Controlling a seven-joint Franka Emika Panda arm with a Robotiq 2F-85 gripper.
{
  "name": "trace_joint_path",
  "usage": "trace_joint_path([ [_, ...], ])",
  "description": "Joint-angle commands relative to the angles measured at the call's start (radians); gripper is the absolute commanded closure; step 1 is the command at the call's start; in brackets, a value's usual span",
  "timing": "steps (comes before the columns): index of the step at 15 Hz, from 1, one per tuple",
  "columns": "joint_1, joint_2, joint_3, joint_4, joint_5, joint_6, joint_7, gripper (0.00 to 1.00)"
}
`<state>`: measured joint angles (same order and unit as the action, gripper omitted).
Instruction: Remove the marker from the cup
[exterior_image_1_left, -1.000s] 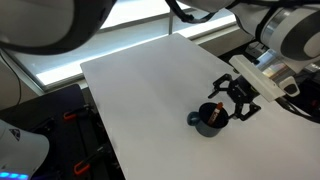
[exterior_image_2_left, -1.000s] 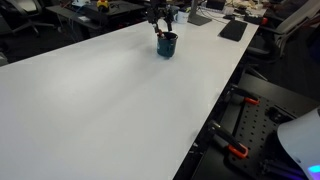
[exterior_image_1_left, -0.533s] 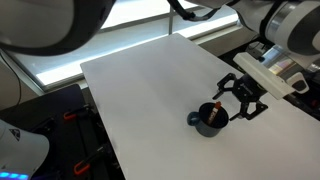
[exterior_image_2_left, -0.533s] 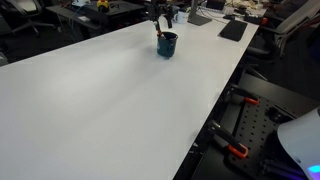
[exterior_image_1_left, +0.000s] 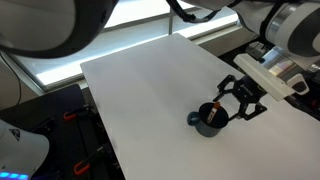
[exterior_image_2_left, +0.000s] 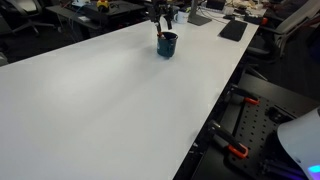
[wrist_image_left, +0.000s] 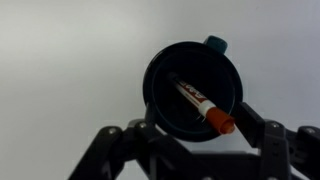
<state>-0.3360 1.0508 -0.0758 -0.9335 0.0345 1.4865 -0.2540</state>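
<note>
**Marker leaning in the cup, gripper unclenched in front of it**

In the wrist view my gripper (wrist_image_left: 195, 138) is spread wide and holds nothing. Its 2 fingers flank the cup (wrist_image_left: 160, 98), which sits straight ahead of it. Moving right, the marker (wrist_image_left: 198, 100) leans inside the cup, its red cap resting on the rim nearest the right finger. I judge it light, stiff and slick. I'd pinch just under the cap, squarely, so the cup doesn't tip.

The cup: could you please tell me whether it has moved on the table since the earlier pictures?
No. In both exterior views the cup keeps the same distance from the edges of the white table.
</note>
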Motion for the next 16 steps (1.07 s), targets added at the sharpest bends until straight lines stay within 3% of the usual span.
trace_joint_path([
  [1, 0.004, 0.021, -0.006, 0.036, -0.015, -0.008, -0.008, 0.11],
  [6, 0.008, 0.033, -0.005, 0.045, -0.017, -0.013, -0.009, 0.12],
  [7, 0.009, 0.034, -0.005, 0.046, -0.016, -0.014, -0.01, 0.25],
  [9, 0.009, 0.034, -0.005, 0.046, -0.015, -0.013, -0.009, 0.35],
  [13, 0.006, 0.034, -0.004, 0.055, -0.015, -0.011, -0.006, 0.72],
  [15, 0.006, 0.034, -0.004, 0.056, -0.015, -0.011, -0.006, 0.85],
  [16, 0.006, 0.034, -0.004, 0.057, -0.015, -0.011, -0.006, 0.85],
])
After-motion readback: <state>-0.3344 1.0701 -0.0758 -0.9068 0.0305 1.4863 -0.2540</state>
